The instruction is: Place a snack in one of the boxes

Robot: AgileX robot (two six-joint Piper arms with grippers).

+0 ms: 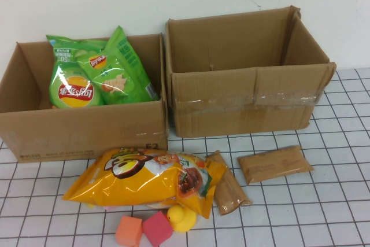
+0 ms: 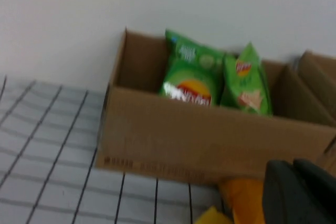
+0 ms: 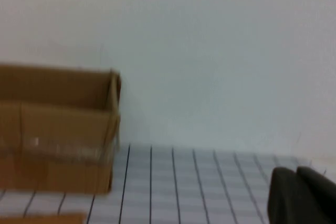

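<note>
Two cardboard boxes stand side by side at the back of the gridded bench (image 1: pixel 341 189), against the white wall. The left box (image 1: pixel 87 134) is the landmark here: inside it two green chip bags (image 1: pixel 95 73) lean upright against its back wall. The right box (image 1: pixel 245 105) sits just beside it on the robot's right, taller, with clear tape across its front face; nothing shows inside it.

In front of the left box, touching or nearly touching its lower front edge, lies a large yellow snack bag (image 1: pixel 144 177) on its side. Just to the right of that bag rest two brown packets: one (image 1: pixel 228 189) tucked against the bag's end, the other (image 1: pixel 274 164) a little farther right, in front of the right box. Nearer the robot than the yellow bag sit an orange block (image 1: pixel 128 231), a pink block (image 1: pixel 157 228) and a yellow rubber duck (image 1: pixel 182 217), all close together.

Neither arm appears in the high view. The left end effector (image 2: pixel 299 192) shows only as a dark shape in its wrist view, near the left box's front; the right end effector (image 3: pixel 302 195) likewise, off beyond the right box. Both are shut and empty.
</note>
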